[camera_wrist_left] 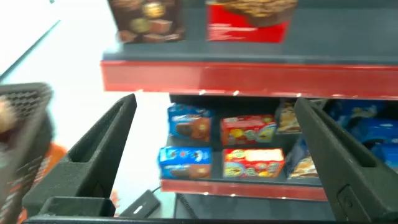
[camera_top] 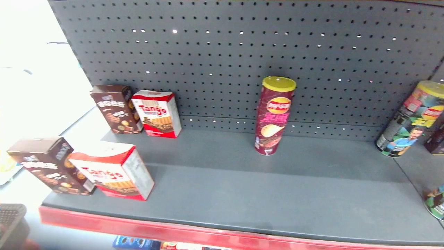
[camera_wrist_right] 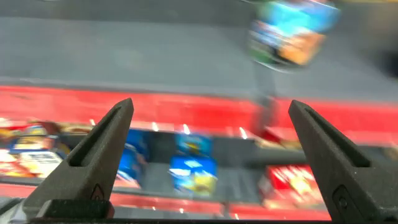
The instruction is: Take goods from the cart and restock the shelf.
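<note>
Head view, from the left: a dark mesh basket [camera_top: 10, 215] sits at the low edge. On the grey shelf [camera_top: 242, 194] a front brown box [camera_top: 52, 166] stands just beside a front wafer box [camera_top: 114, 172]. A rear brown box [camera_top: 114, 109] and rear wafer box [camera_top: 158, 114] stand by the pegboard. A maroon chip can [camera_top: 274, 116] stands upright mid-shelf, and a green-patterned can [camera_top: 411, 119] far right. The left tool [camera_wrist_left: 214, 106] gapes wide and empty before the shelf's red lip, and the right tool [camera_wrist_right: 211, 107] does likewise.

Shop aisle, grey pegboard-backed shelf [camera_top: 242, 180] with red edge strip, snack boxes [camera_top: 158, 113], chip can [camera_top: 274, 116], stocked lower shelves [camera_wrist_left: 249, 186]
</note>
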